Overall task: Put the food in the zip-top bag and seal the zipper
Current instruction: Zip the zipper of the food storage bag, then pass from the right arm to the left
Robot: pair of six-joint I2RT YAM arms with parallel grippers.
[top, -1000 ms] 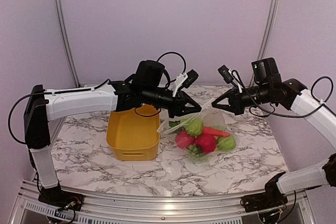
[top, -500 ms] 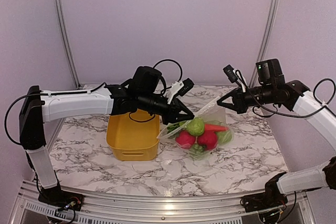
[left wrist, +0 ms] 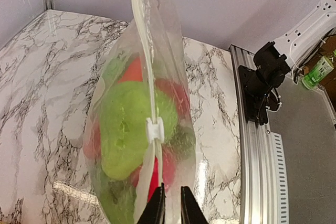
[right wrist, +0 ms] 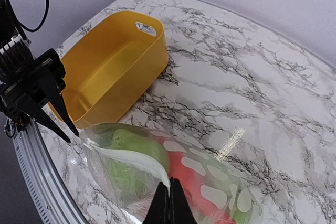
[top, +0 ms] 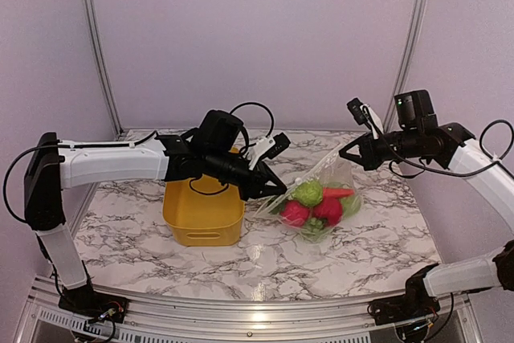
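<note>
The zip-top bag, clear with white dots, hangs stretched between both grippers, its belly low over the marble. Inside lies the food: a green apple, red pieces and a carrot. My left gripper pinches the bag's left mouth end. In the left wrist view its jaws stand a thin slit apart on the zipper, just below the white slider. My right gripper is shut on the other end of the zipper, as its wrist view shows.
A yellow bin stands on the marble table just left of the bag, under my left arm. The aluminium rail runs along the table's front edge, with the right arm's base on it.
My left gripper has drawn back to the left and downward along the bag's mouth. The bag has shifted slightly right. My right gripper has shifted slightly right, still holding its end.
</note>
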